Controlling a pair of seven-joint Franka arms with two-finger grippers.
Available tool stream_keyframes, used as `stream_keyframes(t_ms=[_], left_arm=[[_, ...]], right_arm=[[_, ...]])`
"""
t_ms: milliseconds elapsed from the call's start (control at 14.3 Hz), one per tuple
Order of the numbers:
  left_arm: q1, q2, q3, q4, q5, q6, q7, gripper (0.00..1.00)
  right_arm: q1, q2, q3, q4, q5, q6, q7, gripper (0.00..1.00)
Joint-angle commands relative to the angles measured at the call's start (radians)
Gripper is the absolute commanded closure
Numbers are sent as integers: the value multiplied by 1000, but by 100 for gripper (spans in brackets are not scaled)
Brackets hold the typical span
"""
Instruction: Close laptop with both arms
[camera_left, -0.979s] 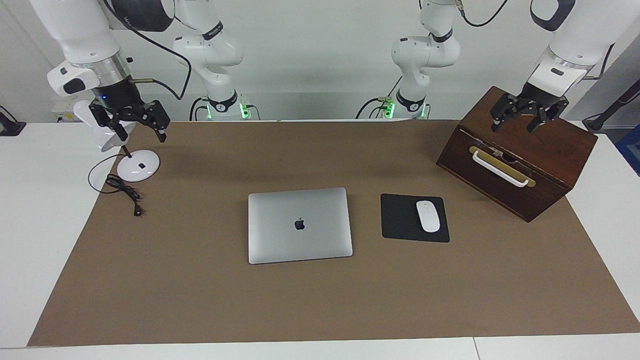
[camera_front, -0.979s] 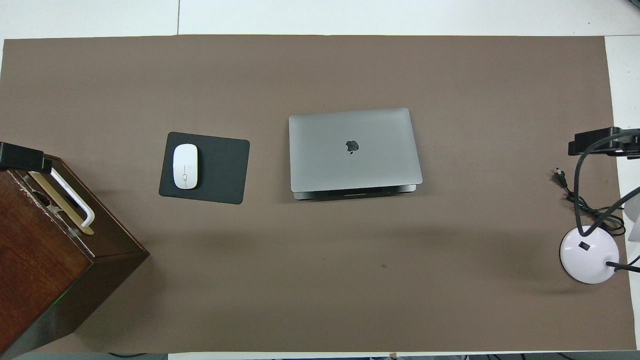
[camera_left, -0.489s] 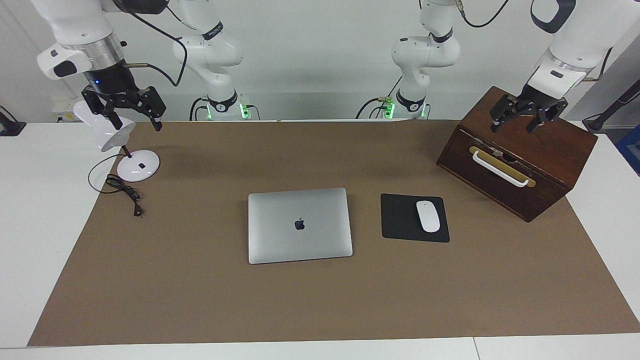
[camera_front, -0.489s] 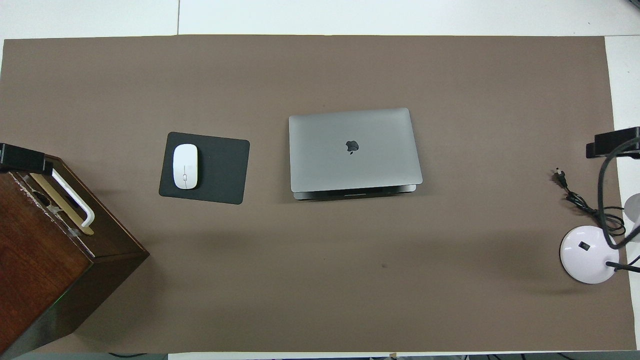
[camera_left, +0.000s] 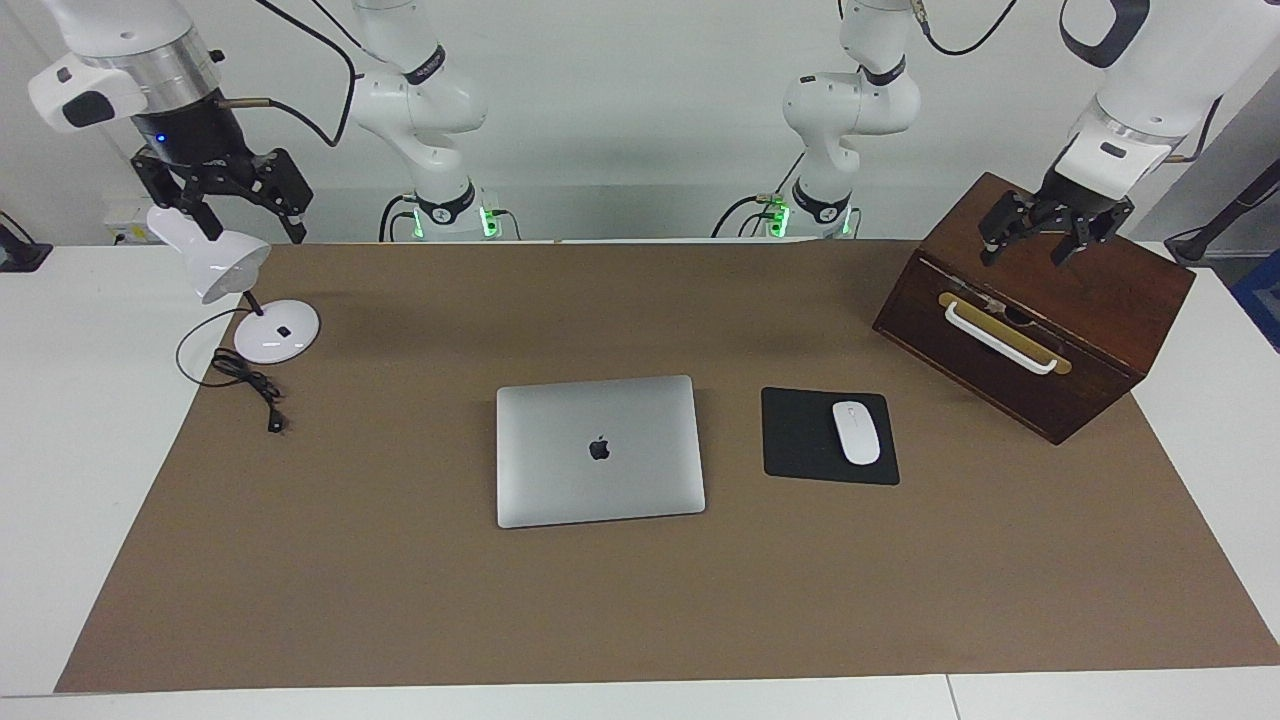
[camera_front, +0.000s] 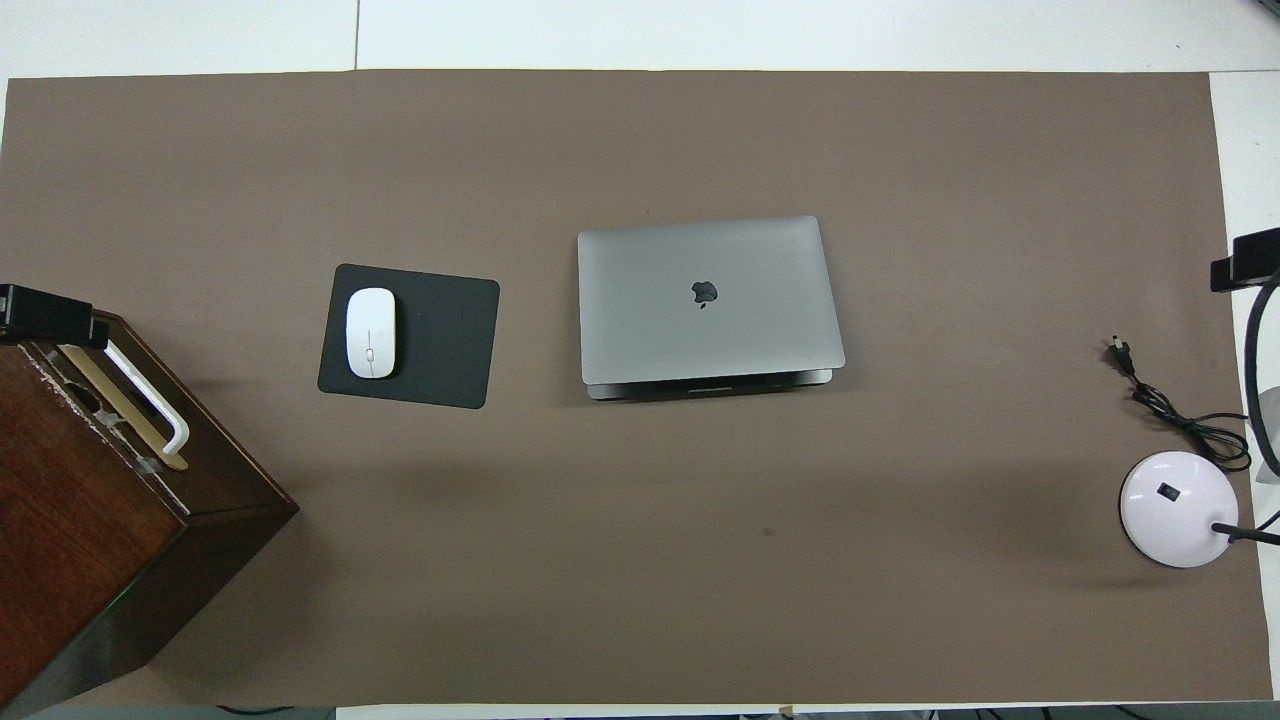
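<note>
The silver-grey laptop (camera_left: 600, 450) lies in the middle of the brown mat with its lid down and the black apple logo facing up. In the overhead view the laptop (camera_front: 705, 300) shows a thin strip of its base under the lid's edge nearest the robots. My right gripper (camera_left: 255, 235) hangs open in the air over the white lamp head, well away from the laptop. My left gripper (camera_left: 1025, 258) hangs open just over the top of the wooden box. Neither gripper holds or touches anything.
A black mouse pad (camera_left: 800, 435) with a white mouse (camera_left: 856, 432) lies beside the laptop, toward the left arm's end. A dark wooden box (camera_left: 1040, 310) with a white handle stands at that end. A white desk lamp (camera_left: 270, 330) and its cord (camera_left: 250, 385) stand at the right arm's end.
My right gripper has risen straight up above the lamp head. The left gripper stayed still over the box. The laptop has not moved.
</note>
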Motion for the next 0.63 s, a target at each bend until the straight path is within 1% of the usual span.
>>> stream_keyframes(t_ms=[0,210,280,419,489,559], left_arm=[[-9,3,3,9,19,-8,-18,0],[-11,3,4,12,19,-11,-18,0],[-11,3,4,10,19,-12,-17,0],[-11,13,6,13,19,-9,-17,0],[-11,18,6,18,19,-11,-17,0],[-11,18,6,21,19,-11,-17,0]], right_arm=[[-22,49,12,68,18,-19,0,0],[-27,60,10,64,25,13,-4,0],[-33,57,10,44,45,33,-4,0],[-39,57,9,36,52,42,-6,0],[-39,58,7,32,56,59,-16,0],[-41,52,4,1,62,105,-41,0]])
